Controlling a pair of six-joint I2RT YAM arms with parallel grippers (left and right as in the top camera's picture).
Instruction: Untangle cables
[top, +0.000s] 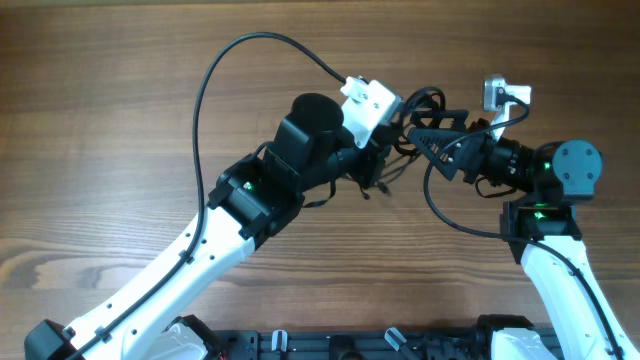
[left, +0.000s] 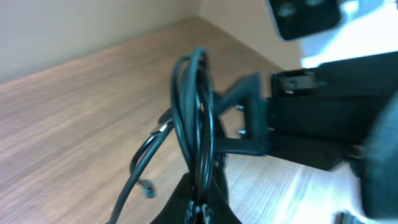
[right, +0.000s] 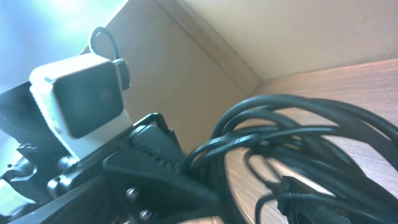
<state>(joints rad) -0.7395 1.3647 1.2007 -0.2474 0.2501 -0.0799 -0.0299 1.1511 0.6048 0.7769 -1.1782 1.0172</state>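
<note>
The cables (left: 196, 118) are clamped as a looped bundle in the closed left hand (left: 198, 208), at 2 o'clock from the worktop (top: 120, 120) centre. The right hand (top: 413, 133) is positioned at the bundle; it is mostly open.

Shows no readable text, label, brand, number or sign on the cables (top: 428, 97), the white camera housing (top: 368, 102) or the wooden bench (top: 90, 120) in any view.
</note>
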